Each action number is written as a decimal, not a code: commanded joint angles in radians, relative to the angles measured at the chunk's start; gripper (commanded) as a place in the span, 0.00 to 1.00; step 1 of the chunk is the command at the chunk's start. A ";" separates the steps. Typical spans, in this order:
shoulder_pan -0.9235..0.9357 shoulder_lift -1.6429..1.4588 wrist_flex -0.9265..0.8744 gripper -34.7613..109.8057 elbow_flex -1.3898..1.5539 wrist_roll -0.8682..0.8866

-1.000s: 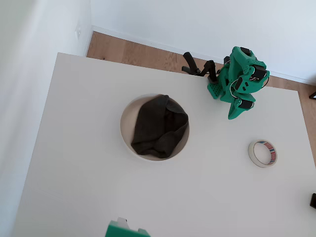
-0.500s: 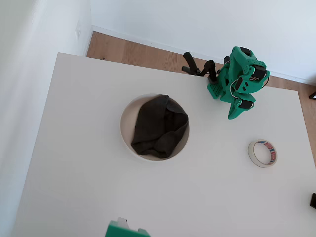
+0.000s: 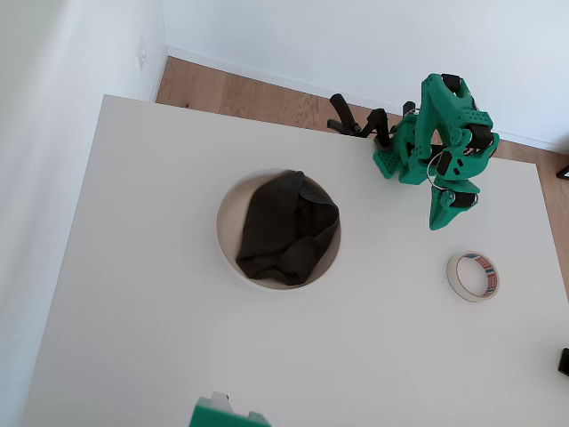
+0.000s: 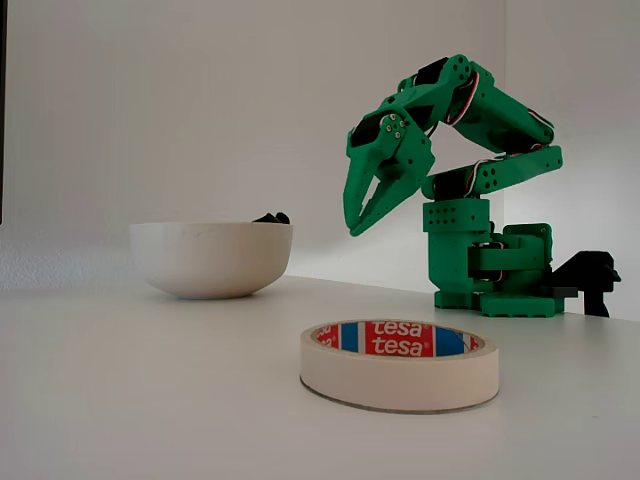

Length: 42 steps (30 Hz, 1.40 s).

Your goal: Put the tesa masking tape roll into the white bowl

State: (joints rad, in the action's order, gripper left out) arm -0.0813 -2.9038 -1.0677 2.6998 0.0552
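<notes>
In the overhead view, the white bowl sits mid-worktop with a dark grey cloth inside. Near the right edge, the tesa masking tape roll lies flat. The green fingers hang above the worktop, closed and empty.

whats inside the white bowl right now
A crumpled dark grey cloth fills most of the white bowl. Only a strip of the bowl's inner wall shows; whatever lies under the cloth is hidden.
</notes>
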 commanded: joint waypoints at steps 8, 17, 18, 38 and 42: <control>-0.382 0.681 0.118 0.18 -0.371 0.114; -0.422 0.773 0.170 0.32 -0.400 0.186; -0.417 0.778 0.176 0.32 -0.400 0.184; -0.370 0.907 0.255 0.32 -0.399 0.209; -0.373 0.911 0.255 0.32 -0.399 0.218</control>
State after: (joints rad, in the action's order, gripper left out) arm -0.4387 -1.9788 -0.8115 2.3547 0.2592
